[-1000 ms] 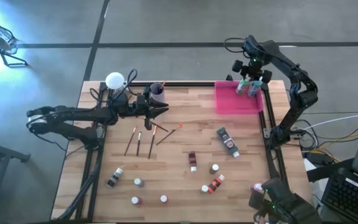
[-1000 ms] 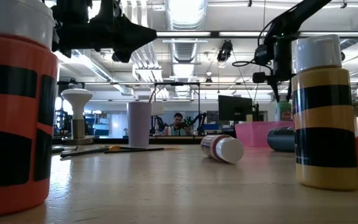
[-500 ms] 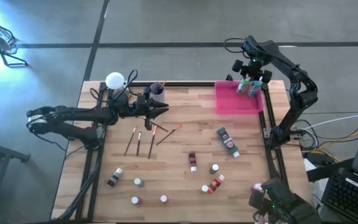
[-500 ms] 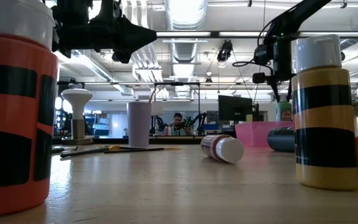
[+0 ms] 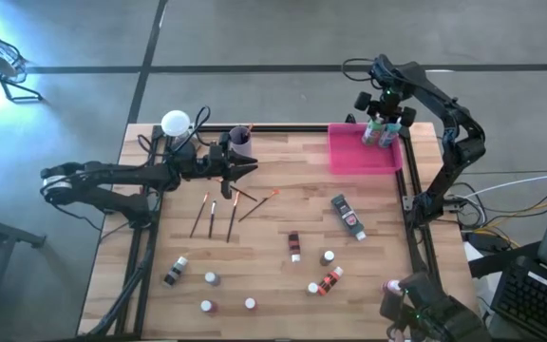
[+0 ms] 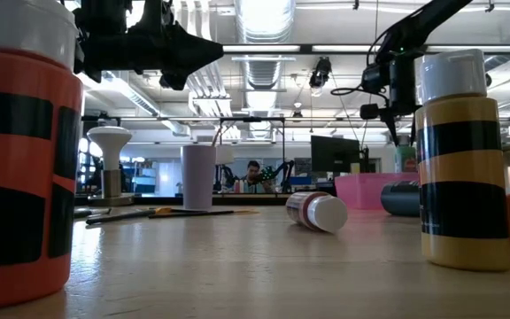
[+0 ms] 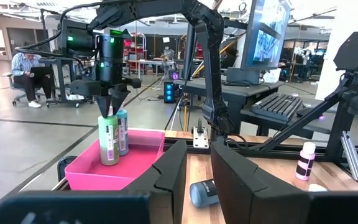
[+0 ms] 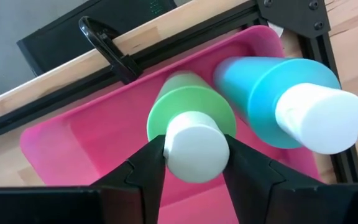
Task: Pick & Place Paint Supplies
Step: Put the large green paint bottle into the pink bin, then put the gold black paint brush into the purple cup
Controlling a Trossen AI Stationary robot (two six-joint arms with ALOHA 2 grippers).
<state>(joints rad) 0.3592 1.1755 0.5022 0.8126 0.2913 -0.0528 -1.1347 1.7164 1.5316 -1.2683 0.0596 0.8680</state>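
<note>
Green paint bottle (image 8: 191,127) is standing upright inside the pink tray (image 5: 349,157) at the desk's (image 5: 273,275) far right corner, its long axis vertical and white cap pointing up. The right tool (image 8: 193,163) is hanging directly above, its fingers sitting either side of the cap; whether they are gripping it cannot be told. A blue paint bottle (image 8: 284,102) is standing just beside the green one. The left tool (image 5: 252,168), nearly closed and holding nothing, is hovering near the lilac cup (image 5: 240,141), above scattered brushes (image 5: 213,215).
</note>
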